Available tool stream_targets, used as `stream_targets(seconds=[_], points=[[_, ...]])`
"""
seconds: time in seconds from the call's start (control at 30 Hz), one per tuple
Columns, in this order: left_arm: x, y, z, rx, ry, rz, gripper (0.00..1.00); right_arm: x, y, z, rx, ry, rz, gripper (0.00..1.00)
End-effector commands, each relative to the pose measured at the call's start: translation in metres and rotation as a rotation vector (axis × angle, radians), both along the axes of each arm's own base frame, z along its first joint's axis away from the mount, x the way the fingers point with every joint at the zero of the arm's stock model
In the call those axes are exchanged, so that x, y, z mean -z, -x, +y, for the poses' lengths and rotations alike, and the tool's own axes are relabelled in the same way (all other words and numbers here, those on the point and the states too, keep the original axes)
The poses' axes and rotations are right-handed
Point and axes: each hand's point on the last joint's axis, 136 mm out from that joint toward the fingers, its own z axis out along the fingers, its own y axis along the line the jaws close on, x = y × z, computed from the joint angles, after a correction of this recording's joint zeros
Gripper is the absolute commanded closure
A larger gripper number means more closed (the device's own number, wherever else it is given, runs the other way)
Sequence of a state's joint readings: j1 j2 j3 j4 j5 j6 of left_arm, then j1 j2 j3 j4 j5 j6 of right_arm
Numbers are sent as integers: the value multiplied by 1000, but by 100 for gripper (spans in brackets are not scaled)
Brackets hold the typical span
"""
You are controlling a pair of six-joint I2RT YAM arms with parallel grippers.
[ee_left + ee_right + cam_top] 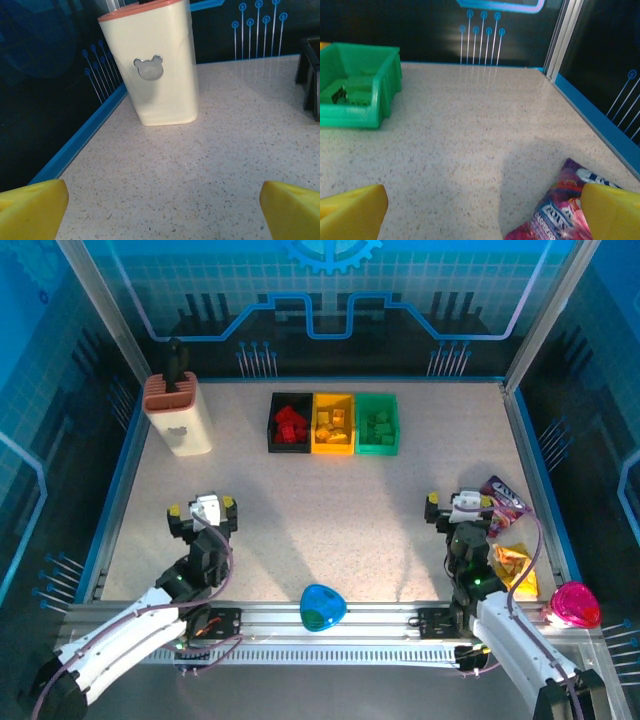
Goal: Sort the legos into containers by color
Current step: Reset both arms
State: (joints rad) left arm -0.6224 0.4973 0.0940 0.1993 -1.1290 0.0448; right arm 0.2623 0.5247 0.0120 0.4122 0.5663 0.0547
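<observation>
At the upper centre of the top view the legos point(290, 425) lie sorted in the containers point(377, 449) (red in black, yellow in yellow, green in green). Lower in the frame, the left fingers point(174, 510) and right fingers point(432, 501) stand spread wide over the counter point(330, 510), gripping nothing.

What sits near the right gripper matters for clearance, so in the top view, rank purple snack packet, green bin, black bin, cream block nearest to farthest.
From the right gripper:
1. purple snack packet, just right
2. green bin, ahead-left
3. black bin, row's left end
4. cream block, far-left corner
</observation>
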Motion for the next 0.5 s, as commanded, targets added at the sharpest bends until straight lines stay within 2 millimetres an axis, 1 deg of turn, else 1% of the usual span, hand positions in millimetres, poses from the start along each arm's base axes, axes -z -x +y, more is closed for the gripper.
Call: stream_targets(seconds=[0.0, 0.2, 0.47], points=[[-10, -3, 2, 3, 21, -82, 1, -15, -2, -5, 19, -42, -107, 0], [-11, -8, 3, 42, 53, -139, 1, -14, -7, -8, 27, -58, -110, 0], [-7, -14, 13, 44, 116, -170, 1, -13, -15, -9, 36, -67, -121, 0]])
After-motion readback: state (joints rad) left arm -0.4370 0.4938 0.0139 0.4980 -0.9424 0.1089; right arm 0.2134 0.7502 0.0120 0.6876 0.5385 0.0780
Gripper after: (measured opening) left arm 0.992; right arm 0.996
